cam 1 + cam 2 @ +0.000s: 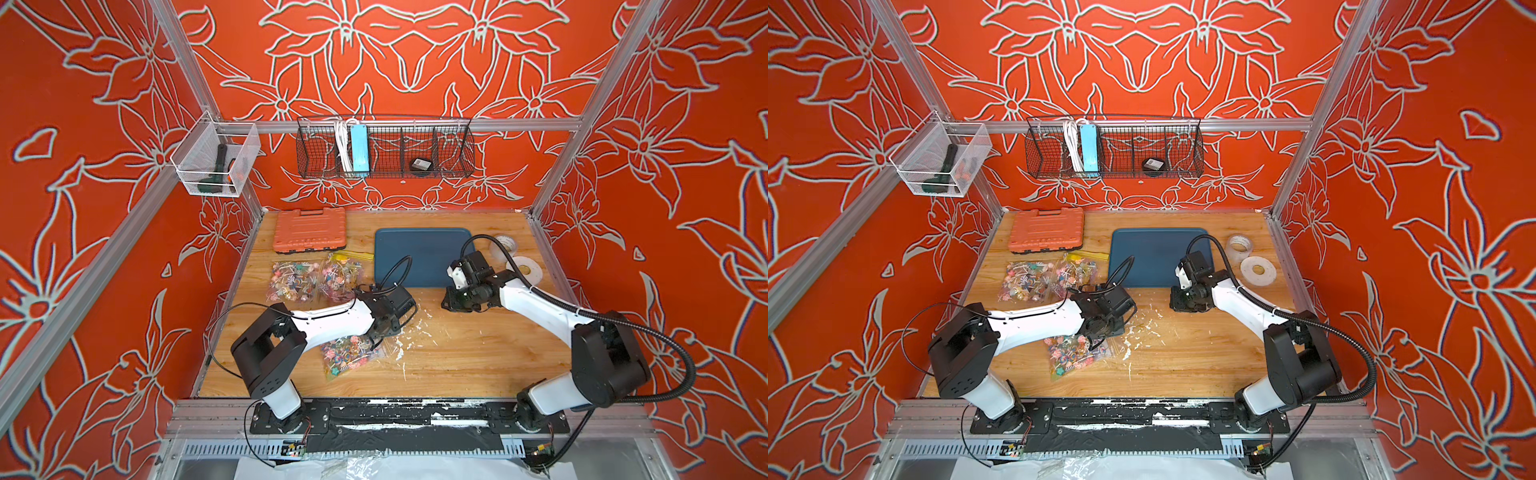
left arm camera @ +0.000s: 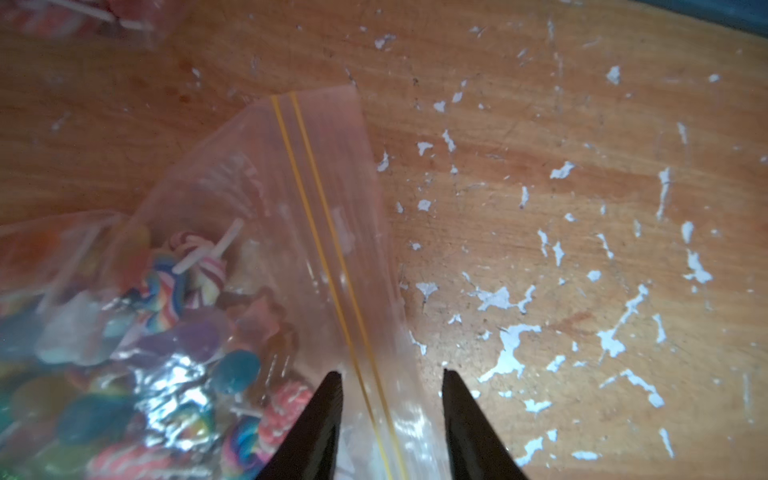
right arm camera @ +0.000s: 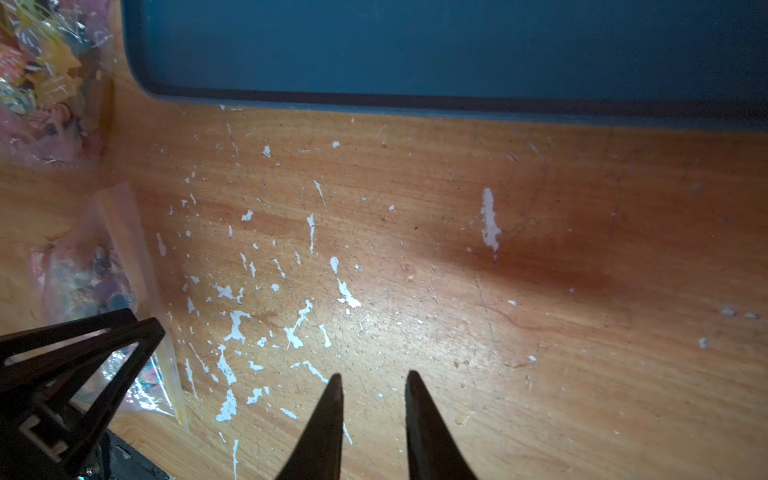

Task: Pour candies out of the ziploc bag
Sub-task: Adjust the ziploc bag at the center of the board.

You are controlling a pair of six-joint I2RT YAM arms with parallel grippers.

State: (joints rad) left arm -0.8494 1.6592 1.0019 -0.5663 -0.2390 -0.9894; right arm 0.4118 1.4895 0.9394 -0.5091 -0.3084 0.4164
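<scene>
Left jaws part-open astride ziploc bag (image 2: pixel 316 199) edge, unclamped; right jaws part-open, empty.

Clear ziploc bag (image 2: pixel 324 166) w/ multicolour candies (image 2: pixel 166 291) inside, flat on table (image 2: pixel 540 166).

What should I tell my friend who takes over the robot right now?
Left end effector: open, straddling the zip edge of the near bag, not gripping yet.
Right end effector: open, above bare table, holding nothing.
Candies: all still bagged; two more bags lie farther back.
Done: nothing poured. Left: grab, open, tip out, probably onto the blue tray.
</scene>
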